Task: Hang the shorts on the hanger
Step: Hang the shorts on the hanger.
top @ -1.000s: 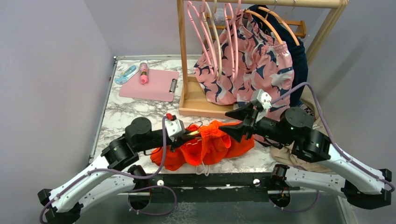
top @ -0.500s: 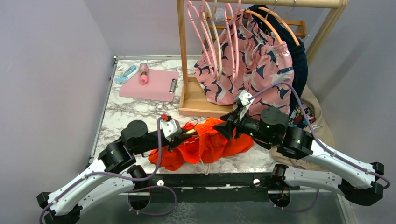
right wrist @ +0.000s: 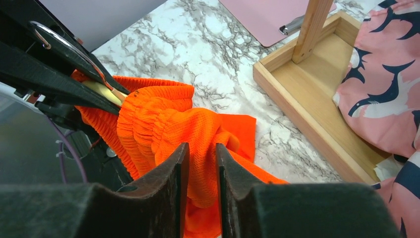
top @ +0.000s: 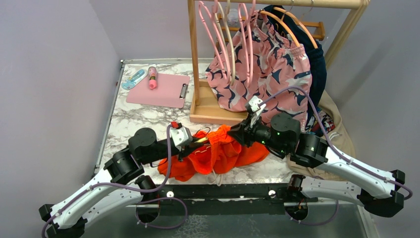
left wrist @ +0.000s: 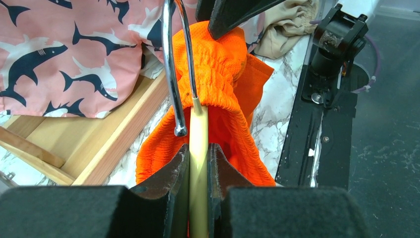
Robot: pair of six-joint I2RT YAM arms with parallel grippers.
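- Orange shorts (top: 220, 153) lie bunched on the marble table (top: 131, 121), at its near edge, between your two arms.
- Left gripper (left wrist: 199, 148): clenched on the hanger (left wrist: 198, 124) just below its metal hook (left wrist: 171, 74). Both pads press the pale stem.
- Waistband (left wrist: 218, 74): gathered over the stem, just beyond the hook.
- Right gripper (right wrist: 200, 148): the jaws stand at a slim gap and pinch a fold of the shorts at the waistband.

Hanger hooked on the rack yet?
No, the left gripper clamps the hanger, and its hook is free beside the shorts.
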